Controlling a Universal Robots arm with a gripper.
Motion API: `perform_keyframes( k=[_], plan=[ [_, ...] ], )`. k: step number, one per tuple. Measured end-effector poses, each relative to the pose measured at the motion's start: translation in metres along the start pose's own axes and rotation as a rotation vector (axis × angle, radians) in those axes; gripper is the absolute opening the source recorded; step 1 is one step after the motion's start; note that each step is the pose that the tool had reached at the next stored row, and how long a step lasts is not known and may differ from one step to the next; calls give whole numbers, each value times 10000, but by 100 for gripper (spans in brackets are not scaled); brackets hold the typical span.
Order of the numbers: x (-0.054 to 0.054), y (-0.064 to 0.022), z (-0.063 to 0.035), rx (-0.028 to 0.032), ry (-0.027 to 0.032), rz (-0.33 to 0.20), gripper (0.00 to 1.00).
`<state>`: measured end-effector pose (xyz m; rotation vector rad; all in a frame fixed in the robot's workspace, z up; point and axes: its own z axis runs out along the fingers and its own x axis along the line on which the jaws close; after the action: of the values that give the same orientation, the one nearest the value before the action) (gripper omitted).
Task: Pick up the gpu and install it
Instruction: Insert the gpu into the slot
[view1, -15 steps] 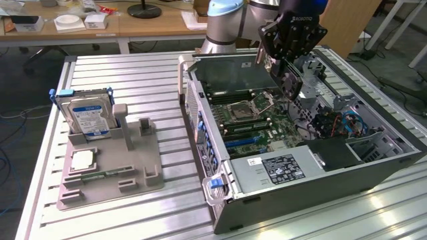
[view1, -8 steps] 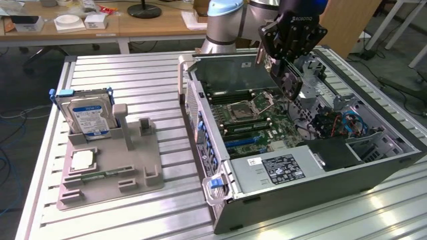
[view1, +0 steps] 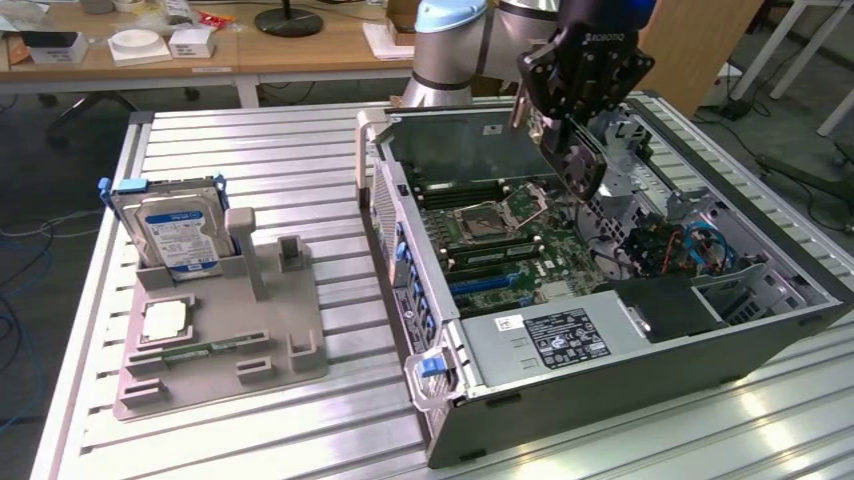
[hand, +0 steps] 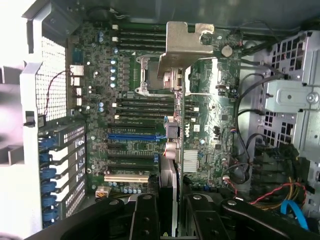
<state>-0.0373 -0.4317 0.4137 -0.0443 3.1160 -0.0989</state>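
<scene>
The gripper (hand: 170, 217) pinches the gpu (hand: 169, 185) by one long edge, so the card hangs edge-down with its lower side free. It hovers over the motherboard (hand: 210, 125) inside the open computer case (view1: 641, 370), towards the worktop's (view1: 267, 420) edge on the exterior view's right. The card seems to lie across the blue slot (hand: 132, 136), not along it.

Arm (view1: 447, 65): silver-grey, round and thick, smooth metal shell.
Joint cap (view1: 451, 14): pale blue, rounded, glossy.
Gripper (view1: 582, 175): black, boxy, with white lettering across the upper face.
Fingers (hand: 145, 220): black, jointed bars with round bolt heads at the links.
</scene>
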Motion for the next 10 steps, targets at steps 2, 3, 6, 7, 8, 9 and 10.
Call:
perform_keyframes(
  k=[2, 3, 6, 7, 8, 9, 10],
  plan=[
    [1, 0, -1, -7, -22, -349, 27],
    [1, 0, 0, -12, -32, -498, 27],
    [1, 0, 0, -21, -59, -918, 27],
    [1, 0, 0, -25, -69, -1082, 27],
    [1, 0, 0, -29, -81, -1257, 27],
    [1, 0, 0, -33, -91, -1416, 27],
    [1, 0, 0, -37, -101, -1567, 27]
  ],
)
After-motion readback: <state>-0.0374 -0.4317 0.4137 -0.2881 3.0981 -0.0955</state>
